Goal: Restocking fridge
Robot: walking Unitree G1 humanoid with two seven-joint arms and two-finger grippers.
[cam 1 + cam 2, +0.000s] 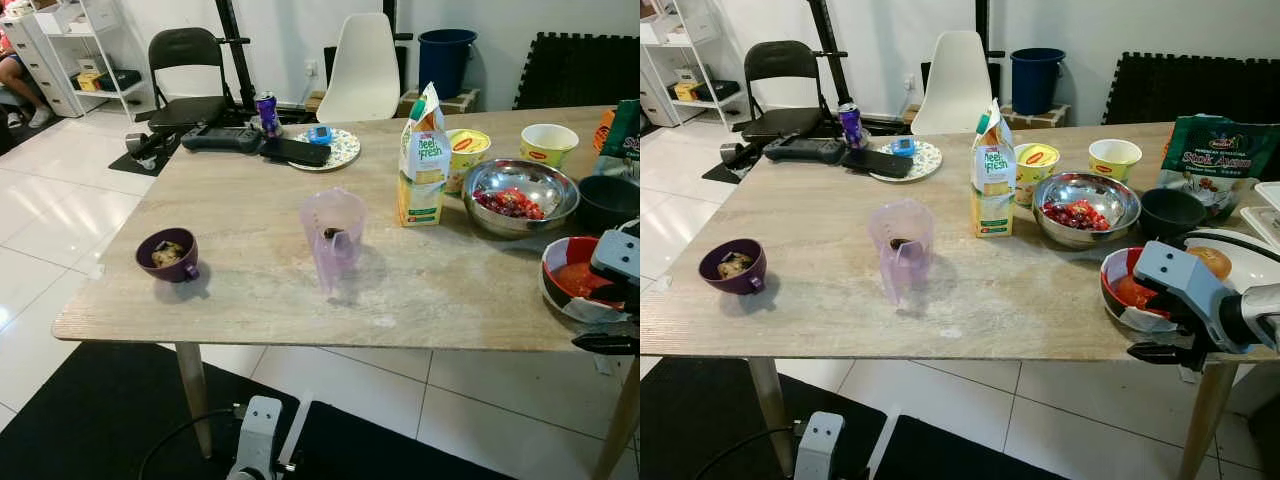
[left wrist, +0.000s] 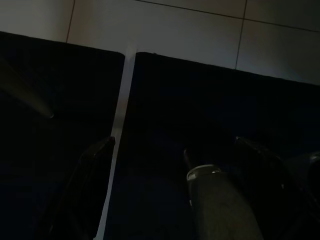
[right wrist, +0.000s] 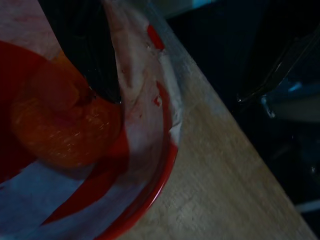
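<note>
Right gripper (image 1: 1162, 350) sits at the red bowl (image 1: 1124, 296), one finger over its film-covered rim, on the tabletop (image 1: 830, 290) edge right of the juice carton (image 1: 993, 170); grip state unclear. Left gripper (image 2: 170, 200) hangs released.

Upright juice carton (image 1: 992, 175) mid-table

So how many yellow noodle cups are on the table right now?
2. One yellow cup stands just behind the juice carton, touching the steel bowl's far rim; the other yellow cup stands farther right, behind that bowl. More could be hidden behind the snack bag.
</note>
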